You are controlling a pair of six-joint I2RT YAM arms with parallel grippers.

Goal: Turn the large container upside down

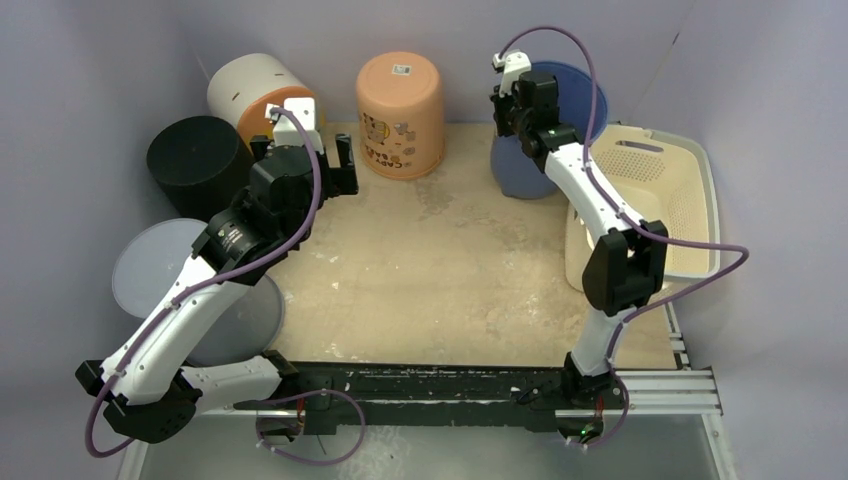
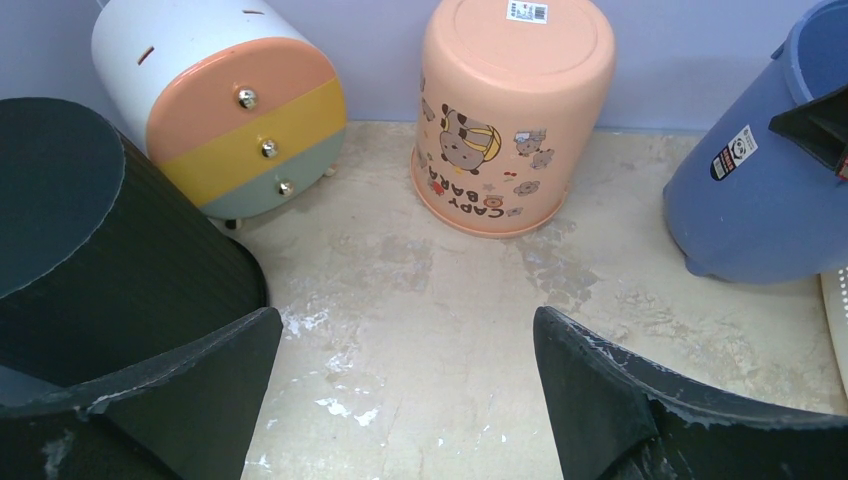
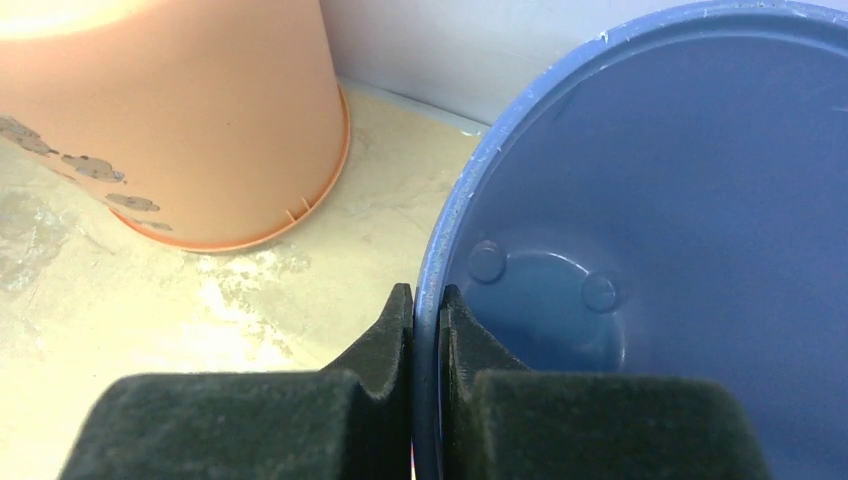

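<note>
Right claw (image 3: pixel 427 303) pinched shut on the blue container's (image 3: pixel 650 200) rim, at the counter's (image 1: pixel 440 260) far edge.
I saw the container mouth up, its long axis near vertical, leaning slightly right, beside an inverted orange bucket (image 1: pixel 400 115). My left claw (image 2: pixel 407 320) hung wide open, empty. The counter was scuffed beige, with lilac walls (image 1: pixel 100 60) around it.

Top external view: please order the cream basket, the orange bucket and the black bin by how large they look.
1. cream basket
2. orange bucket and black bin: too alike to rank.
</note>
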